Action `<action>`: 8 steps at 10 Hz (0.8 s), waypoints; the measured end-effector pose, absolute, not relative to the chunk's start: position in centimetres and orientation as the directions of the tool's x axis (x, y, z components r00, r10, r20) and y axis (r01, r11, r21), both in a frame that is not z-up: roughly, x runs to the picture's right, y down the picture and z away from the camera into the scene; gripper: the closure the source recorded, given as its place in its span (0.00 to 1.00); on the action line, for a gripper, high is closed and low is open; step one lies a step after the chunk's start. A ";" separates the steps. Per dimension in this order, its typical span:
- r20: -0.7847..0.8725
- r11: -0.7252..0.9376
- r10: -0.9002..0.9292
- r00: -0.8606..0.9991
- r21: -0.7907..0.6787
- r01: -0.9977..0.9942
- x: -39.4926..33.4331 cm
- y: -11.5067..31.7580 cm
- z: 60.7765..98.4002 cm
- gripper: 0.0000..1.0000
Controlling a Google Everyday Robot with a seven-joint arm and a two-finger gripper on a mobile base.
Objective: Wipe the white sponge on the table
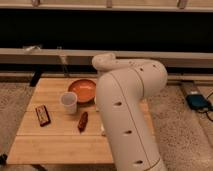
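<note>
The light wooden table with a plank-striped top fills the lower left of the camera view. My white arm rises in the foreground and covers the table's right side. The white sponge shows only a small edge just left of the arm; the rest is hidden. The gripper is not in view; only the arm's thick links show.
On the table stand an orange bowl and a white paper cup in front of it. A dark flat bar lies at the left and a red-brown packet near the middle. A blue object lies on the floor at the right.
</note>
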State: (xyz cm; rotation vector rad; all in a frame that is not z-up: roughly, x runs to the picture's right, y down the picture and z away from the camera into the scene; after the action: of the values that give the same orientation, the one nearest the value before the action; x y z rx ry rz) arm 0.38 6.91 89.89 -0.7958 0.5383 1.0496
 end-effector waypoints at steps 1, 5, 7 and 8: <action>-0.697 0.319 0.539 0.473 -0.351 -0.881 0.0 7.1 89.0 0.20; -0.512 0.579 0.306 0.802 -0.569 -0.584 -2.8 10.8 84.7 0.20; -0.382 0.632 0.151 0.912 -0.672 -0.386 -3.0 11.8 84.0 0.20; -0.321 0.643 0.103 0.941 -0.701 -0.310 -2.4 11.9 84.0 0.20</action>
State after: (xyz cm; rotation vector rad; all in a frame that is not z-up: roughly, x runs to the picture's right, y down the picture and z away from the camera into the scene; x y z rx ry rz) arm -2.37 11.93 83.96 -0.8422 0.2626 0.2383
